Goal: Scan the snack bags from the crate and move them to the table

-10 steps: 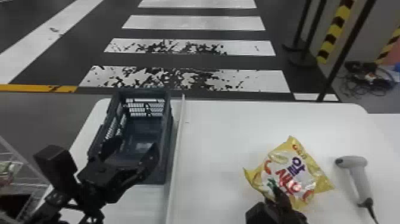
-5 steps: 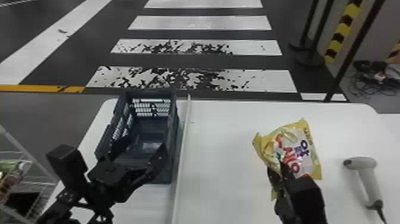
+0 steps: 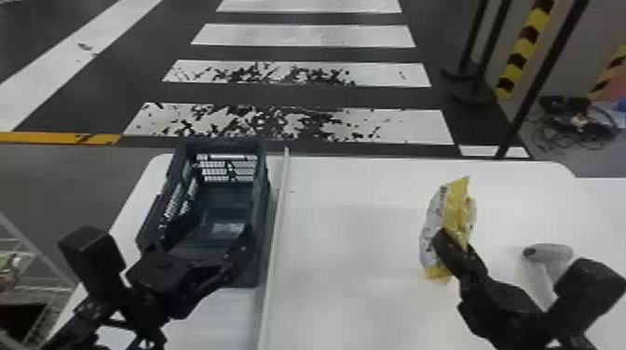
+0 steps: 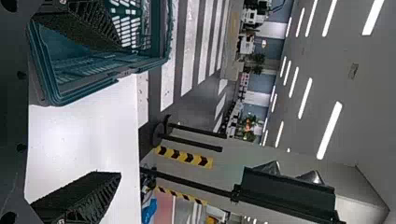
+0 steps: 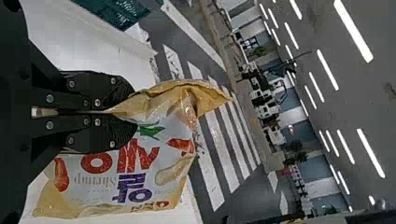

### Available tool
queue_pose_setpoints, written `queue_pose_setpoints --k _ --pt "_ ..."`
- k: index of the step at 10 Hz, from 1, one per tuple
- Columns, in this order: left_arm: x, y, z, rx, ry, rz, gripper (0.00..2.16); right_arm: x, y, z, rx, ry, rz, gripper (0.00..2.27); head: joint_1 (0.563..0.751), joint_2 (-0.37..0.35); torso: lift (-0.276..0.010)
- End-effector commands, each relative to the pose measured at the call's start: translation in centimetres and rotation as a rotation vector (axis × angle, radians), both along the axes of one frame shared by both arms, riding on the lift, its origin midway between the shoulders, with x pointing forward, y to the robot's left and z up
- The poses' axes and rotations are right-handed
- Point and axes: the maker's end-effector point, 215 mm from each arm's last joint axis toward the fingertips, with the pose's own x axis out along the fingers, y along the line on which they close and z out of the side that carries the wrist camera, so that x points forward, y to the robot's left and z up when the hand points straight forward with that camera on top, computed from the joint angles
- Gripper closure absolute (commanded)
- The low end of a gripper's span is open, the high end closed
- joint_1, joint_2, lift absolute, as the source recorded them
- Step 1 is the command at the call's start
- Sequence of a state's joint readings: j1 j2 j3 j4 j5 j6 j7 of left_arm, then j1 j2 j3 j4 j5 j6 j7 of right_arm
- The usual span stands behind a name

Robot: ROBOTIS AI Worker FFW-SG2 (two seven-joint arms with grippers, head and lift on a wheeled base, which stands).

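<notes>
My right gripper point(image 3: 449, 249) is at the right side of the table, shut on a yellow and white snack bag point(image 3: 459, 209) held up above the tabletop. In the right wrist view the gripper point(image 5: 119, 112) pinches the edge of the snack bag point(image 5: 140, 163), its printed face showing. My left gripper point(image 3: 233, 251) is over the near part of the dark crate point(image 3: 268, 223); in the left wrist view the gripper point(image 4: 93, 112) stands open, its fingers wide apart with nothing between them. Partly behind the right arm lies a grey scanner point(image 3: 549, 256).
A thin raised strip point(image 3: 277, 223) runs along the white table point(image 3: 349, 223) just right of the crate. At the lower left is a wire rack point(image 3: 32, 284) with goods. Beyond the table are black posts and a heap of cables point(image 3: 580, 121) on the floor.
The right gripper has lifted the snack bag and turned it from lying broad to nearly edge-on in the head view. The right arm has swung in beside the scanner. The left arm looks nearly unchanged.
</notes>
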State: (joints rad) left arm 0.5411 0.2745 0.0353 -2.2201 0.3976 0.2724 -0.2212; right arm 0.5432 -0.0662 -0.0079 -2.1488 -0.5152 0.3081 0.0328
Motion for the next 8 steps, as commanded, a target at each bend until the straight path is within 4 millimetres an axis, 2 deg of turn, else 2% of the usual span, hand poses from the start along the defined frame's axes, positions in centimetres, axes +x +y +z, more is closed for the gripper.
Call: queue_pose_setpoints --k 1,3,6,8 --pt "0.0 0.0 0.0 -0.001 0.001 -0.001 0.03 0.1 -2.6 -1.3 0.178 0.033 -0.055 2.24 0.695 0.005 -0.095" --pt "0.1 0.0 -0.1 0.0 0.001 0.0 0.03 0.1 -3.6 -1.6 0.28 0.038 -0.074 2.24 0.695 -0.03 -0.095" --pt "0.3 -0.1 0.0 -0.005 -0.002 0.005 0.03 -0.1 -5.4 -4.9 0.461 0.105 -0.1 2.24 0.695 -0.053 -0.095" --pt "0.5 -0.4 -0.2 -0.007 -0.001 0.002 0.03 -0.3 -6.9 -5.6 0.469 0.113 -0.129 2.24 0.695 -0.073 -0.095"
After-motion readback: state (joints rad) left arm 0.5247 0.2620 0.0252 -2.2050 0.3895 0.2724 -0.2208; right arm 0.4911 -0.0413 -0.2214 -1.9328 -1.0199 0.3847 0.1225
